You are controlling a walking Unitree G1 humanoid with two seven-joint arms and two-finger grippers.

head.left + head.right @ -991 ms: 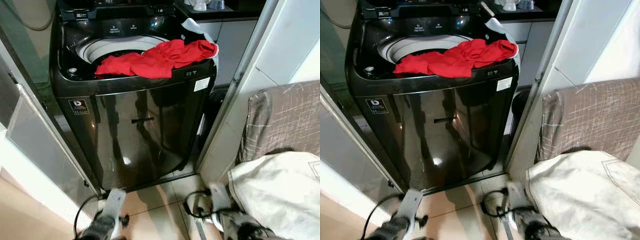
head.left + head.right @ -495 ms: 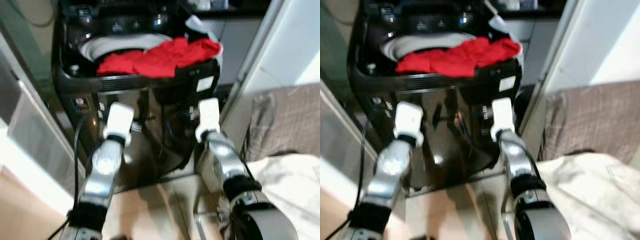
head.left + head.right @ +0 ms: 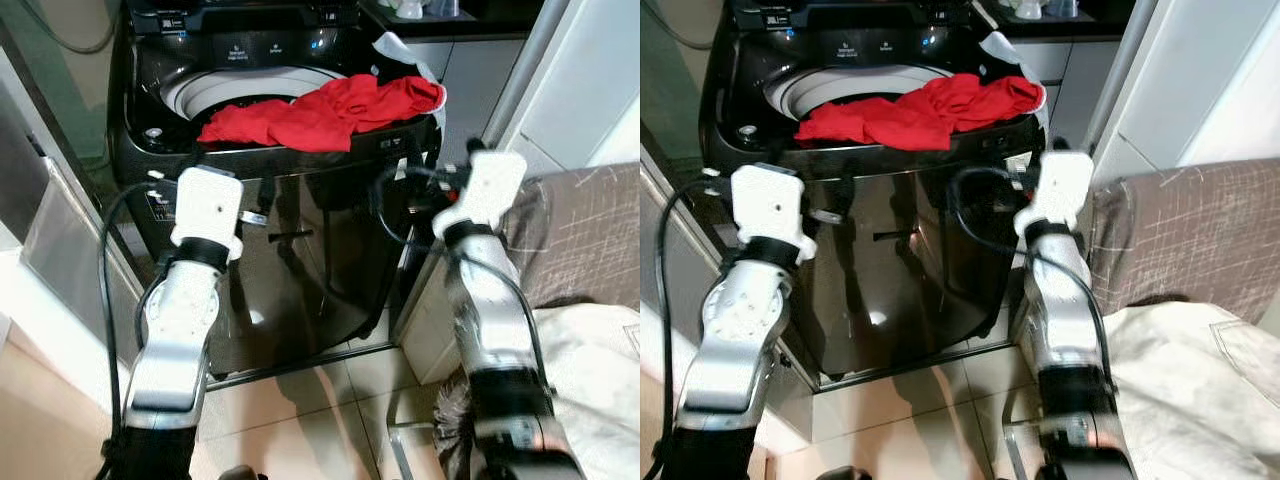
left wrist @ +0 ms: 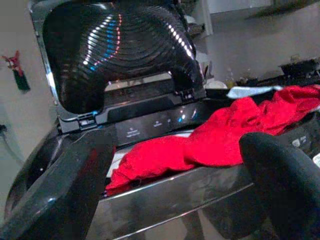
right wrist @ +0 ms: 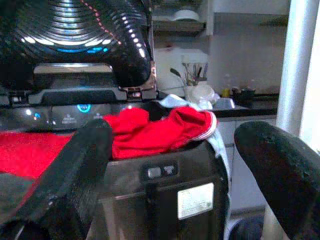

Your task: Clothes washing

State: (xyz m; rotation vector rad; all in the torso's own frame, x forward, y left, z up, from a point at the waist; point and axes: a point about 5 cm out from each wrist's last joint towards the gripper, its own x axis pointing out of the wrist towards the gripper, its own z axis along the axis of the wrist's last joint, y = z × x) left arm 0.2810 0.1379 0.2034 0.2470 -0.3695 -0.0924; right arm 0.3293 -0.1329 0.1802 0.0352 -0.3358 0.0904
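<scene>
Over the front rim of the glossy black top-loading washing machine (image 3: 290, 260), a crumpled red garment (image 3: 325, 110) is draped. Both the left gripper (image 4: 175, 185) and right gripper (image 5: 170, 175) are held spread below and short of it, apart from the cloth.

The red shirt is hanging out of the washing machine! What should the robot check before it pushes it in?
1. Lid up: ok, it stands open.
2. Red garment within reach: ok, it drapes over the washing machine front rim.
3. Left pincer open: ok, fingers spread, holding nothing.
4. Right pincer open: ok, fingers spread, holding nothing.
5. White cloth behind the garment free of it: cannot tell.
6. Room left in the drum: cannot tell.
</scene>
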